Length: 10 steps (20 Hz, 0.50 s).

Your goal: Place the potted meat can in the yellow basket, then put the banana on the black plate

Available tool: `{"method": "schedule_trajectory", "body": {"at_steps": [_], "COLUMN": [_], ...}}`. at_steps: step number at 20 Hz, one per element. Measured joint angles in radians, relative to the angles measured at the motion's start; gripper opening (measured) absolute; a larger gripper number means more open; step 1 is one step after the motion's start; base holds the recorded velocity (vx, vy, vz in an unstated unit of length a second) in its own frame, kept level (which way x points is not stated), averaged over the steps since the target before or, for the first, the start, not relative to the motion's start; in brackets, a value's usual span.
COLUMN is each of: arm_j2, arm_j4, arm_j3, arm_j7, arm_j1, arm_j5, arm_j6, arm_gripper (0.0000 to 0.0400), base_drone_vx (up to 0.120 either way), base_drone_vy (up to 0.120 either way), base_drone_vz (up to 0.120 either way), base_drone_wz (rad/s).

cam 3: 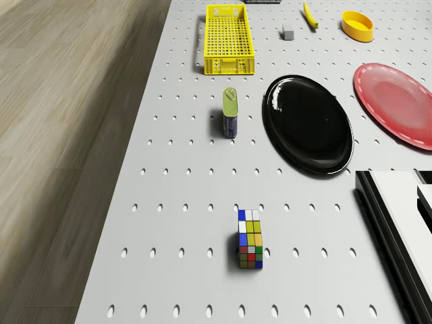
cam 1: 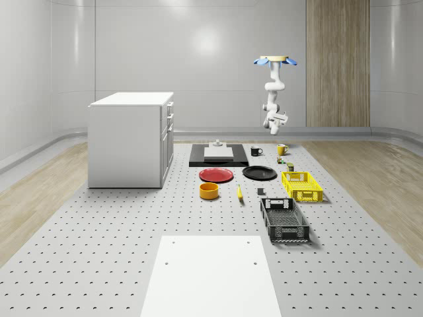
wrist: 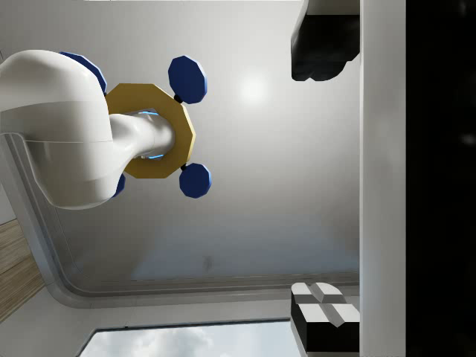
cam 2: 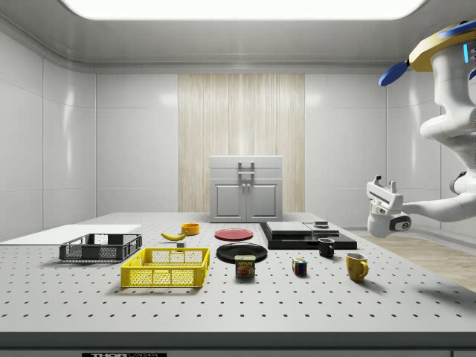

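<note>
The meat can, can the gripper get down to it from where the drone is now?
Probably yes. The meat can stands alone between the yellow basket and the black plate, nothing over it. The gripper hangs high above the table's far end, so it needs a long descent.

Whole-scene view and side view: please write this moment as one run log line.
drone: hovering beyond yellow mug | gripper: open, empty, high above table | meat can: on table beside yellow basket | banana: on table, off black plate

Drone (cam 1: 275, 61) – yellow octagonal body, blue rotors; white glossy arm (cam 2: 454, 119), w/ black-padded fingers (wrist: 321, 44)
</note>
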Motion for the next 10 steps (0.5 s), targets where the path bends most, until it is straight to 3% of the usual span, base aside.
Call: {"method": "schedule_trajectory", "body": {"at_steps": [2,5,10], "arm_j2": [-0.006,-0.022,-0.079], "arm_j4": [-0.022,-0.090,-0.347], "arm_j3": [0.066,0.205,0.516], "arm_j7": [0.014,0.048,0.171], "arm_j1": [-0.021,-0.069,-0.205], "arm_j5": [-0.095,-0.300,-0.810], "arm_j6": [0.004,0.015,0.031], "arm_gripper": [0.0400,0.0400,0.0400], "base_drone_vx": [0.120,0.120,0.120], "base_drone_vy": [0.000,0.000,0.000], "base_drone_vz": [0.000,-0.107,-0.120], "base_drone_wz": [0.000,0.000,0.000]}}
